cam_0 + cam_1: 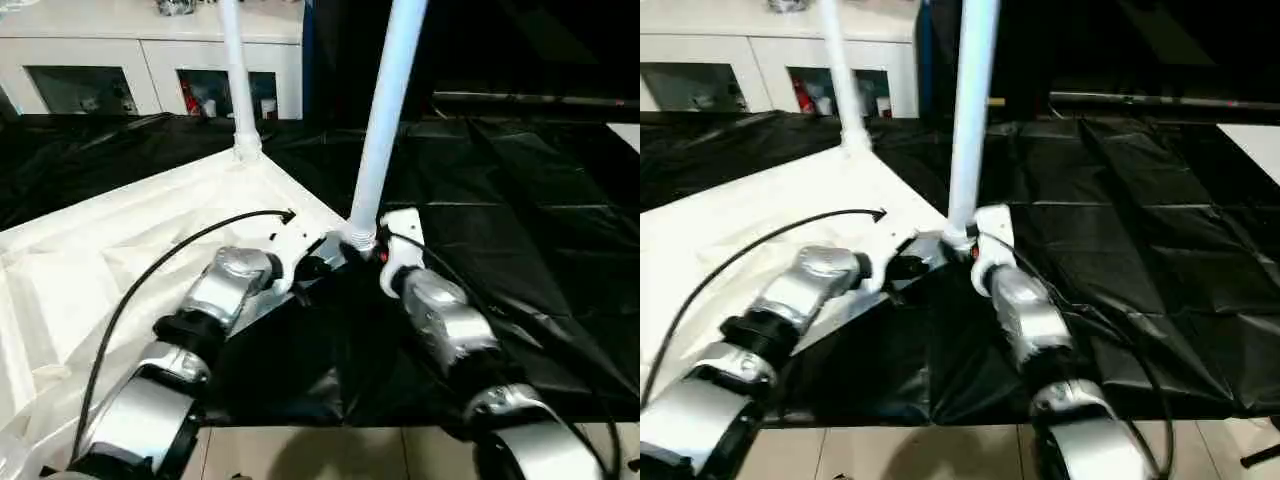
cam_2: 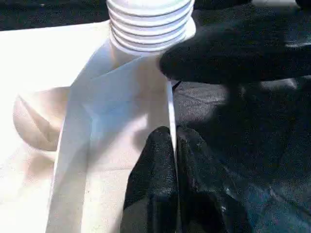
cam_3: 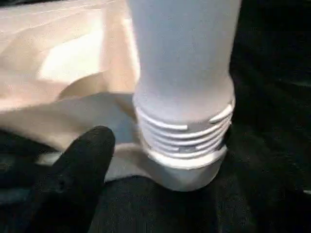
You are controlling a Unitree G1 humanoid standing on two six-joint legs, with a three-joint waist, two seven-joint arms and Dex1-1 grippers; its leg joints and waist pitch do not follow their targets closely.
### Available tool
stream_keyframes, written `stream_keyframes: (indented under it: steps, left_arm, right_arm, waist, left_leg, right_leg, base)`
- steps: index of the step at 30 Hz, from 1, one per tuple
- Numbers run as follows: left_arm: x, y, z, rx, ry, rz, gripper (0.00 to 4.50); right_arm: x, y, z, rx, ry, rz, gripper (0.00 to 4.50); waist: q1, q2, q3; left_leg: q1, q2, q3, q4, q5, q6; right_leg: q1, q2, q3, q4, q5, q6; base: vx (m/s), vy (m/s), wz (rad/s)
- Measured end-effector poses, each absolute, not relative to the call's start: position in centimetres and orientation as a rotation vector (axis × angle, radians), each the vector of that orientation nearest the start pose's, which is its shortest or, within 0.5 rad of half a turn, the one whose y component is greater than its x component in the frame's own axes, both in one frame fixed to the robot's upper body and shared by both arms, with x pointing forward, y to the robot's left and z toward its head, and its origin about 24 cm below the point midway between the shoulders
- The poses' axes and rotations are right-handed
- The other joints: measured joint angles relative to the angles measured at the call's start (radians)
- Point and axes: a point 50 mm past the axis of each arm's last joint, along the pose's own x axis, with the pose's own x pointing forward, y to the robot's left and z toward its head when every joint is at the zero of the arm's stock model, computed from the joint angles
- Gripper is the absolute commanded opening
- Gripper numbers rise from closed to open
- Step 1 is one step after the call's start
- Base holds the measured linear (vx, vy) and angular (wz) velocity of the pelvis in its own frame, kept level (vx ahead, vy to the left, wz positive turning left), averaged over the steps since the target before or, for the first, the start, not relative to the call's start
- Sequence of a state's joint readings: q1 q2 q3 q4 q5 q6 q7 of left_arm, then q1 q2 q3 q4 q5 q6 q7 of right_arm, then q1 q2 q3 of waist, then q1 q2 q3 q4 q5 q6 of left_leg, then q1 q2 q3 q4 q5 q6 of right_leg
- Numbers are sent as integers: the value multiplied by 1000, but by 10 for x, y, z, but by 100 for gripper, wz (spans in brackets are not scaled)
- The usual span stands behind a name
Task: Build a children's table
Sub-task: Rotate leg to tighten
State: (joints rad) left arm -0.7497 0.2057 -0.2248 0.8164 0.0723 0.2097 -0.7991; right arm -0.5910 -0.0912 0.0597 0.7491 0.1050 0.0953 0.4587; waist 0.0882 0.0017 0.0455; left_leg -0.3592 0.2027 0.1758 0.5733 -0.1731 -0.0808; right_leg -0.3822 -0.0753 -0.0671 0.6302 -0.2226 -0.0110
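Note:
The white table top [image 1: 120, 250] lies underside up on the black-draped work table. Two white legs stand upright in its corner sockets: one at the far corner [image 1: 238, 80], one at the near corner [image 1: 388, 120]. My left gripper [image 2: 172, 160] is shut on the top's thin rim just beside the near corner. The near leg's threaded end [image 3: 184, 141] sits in its socket with several thread turns showing. My right gripper [image 1: 375, 250] is at that leg's base and stands open. One of its black fingers [image 3: 77, 170] is beside the thread, a small gap away.
The black cloth [image 1: 520, 220] stretches to the right and far side. White cabinets [image 1: 100, 60] line the back. The work table's near edge meets tiled floor [image 1: 330, 450]. A black cable [image 1: 150, 280] arcs over my left forearm.

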Motion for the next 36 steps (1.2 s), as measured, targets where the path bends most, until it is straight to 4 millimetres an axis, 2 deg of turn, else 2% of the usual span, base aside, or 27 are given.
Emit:
stream_keyframes:
  steps: [4, 8, 17, 22, 29, 33, 36]
  left_arm:
    - [349, 124, 53, 370, 454, -1019, 0]
    - [334, 138, 54, 359, 468, -1186, 0]
    - [317, 147, 55, 351, 508, -1382, 0]
    - [316, 144, 55, 353, 508, -1398, 0]
    - [315, 144, 55, 353, 507, -1402, 0]
    - [314, 143, 55, 353, 507, -1404, 0]
    - [314, 143, 55, 353, 508, -1404, 0]
  right_arm:
    - [333, -118, 35, -45, 287, 731, 410]
    - [325, -139, 46, -111, 281, 858, 410]
    - [303, -141, 53, -187, 321, 1109, 410]
    - [302, -137, 51, -180, 321, 1128, 410]
    - [300, -130, 50, -168, 318, 1153, 336]
    - [300, -130, 50, -170, 320, 1151, 319]
    - [300, -131, 49, -166, 322, 1150, 288]
  waist:
    - [1, 1, 0]
    - [10, 0, 1]
    - [45, -1, 3]
    - [52, -2, 3]
    - [53, -2, 3]
    - [53, -2, 3]
    - [53, -2, 3]
  left_leg:
    - [-6, 0, 0, -1, 3, 4]
    - [-6, 0, 0, -1, 3, 5]
    - [-9, 1, 1, 2, 2, 6]
    - [-9, 1, 1, 3, 0, 3]
    - [-10, 1, 1, 2, 0, 3]
    - [-9, 1, 1, 2, 0, 3]
    - [-9, 1, 1, 3, 0, 3]
  right_leg:
    - [-3, 0, -1, 0, -1, 0]
    - [-5, 0, -1, -2, -1, 0]
    - [-6, -1, -1, -2, -1, -1]
    - [-6, -1, -1, -1, 0, -1]
    - [-7, -1, -1, -1, 0, 0]
    - [-6, -1, -1, -1, 0, 0]
    - [-6, -1, -1, -1, 0, 0]
  base:
    - [0, 0, 0]
    - [0, 0, 0]
    - [0, 0, 0]
    - [0, 0, 0]
    - [0, 0, 0]
    - [0, 0, 0]
    - [0, 0, 0]
